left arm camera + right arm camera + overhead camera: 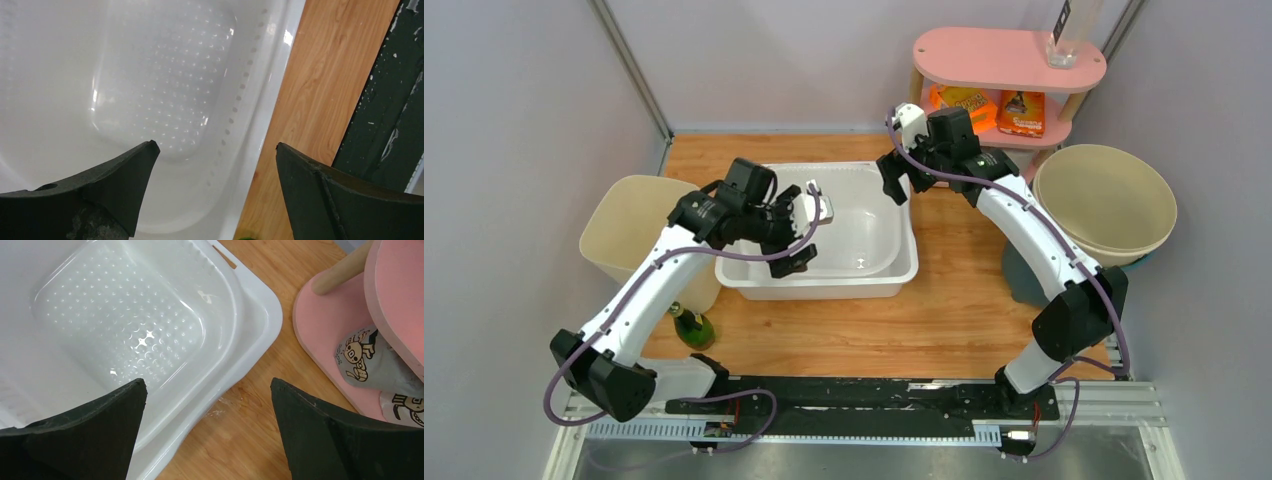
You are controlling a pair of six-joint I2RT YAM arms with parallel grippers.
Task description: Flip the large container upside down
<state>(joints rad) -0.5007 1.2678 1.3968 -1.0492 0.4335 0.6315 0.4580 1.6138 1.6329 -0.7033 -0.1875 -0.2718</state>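
Note:
The large white container (844, 288) stands upright and empty in the middle of the wooden table. My left gripper (796, 252) is open over its near-left rim. In the left wrist view (216, 145) one finger is over the dimpled inside (160, 75) and the other over the table. My right gripper (899, 180) is open over the far right corner. In the right wrist view (208, 382) the container's rim (250, 335) runs between the fingers. Neither gripper holds anything.
A beige bin (629, 235) stands left of the container, with a green bottle (692, 327) in front of it. A large beige bowl (1104, 200) sits at the right. A pink shelf (1009, 55) with snack packets (1021, 112) stands behind the right arm.

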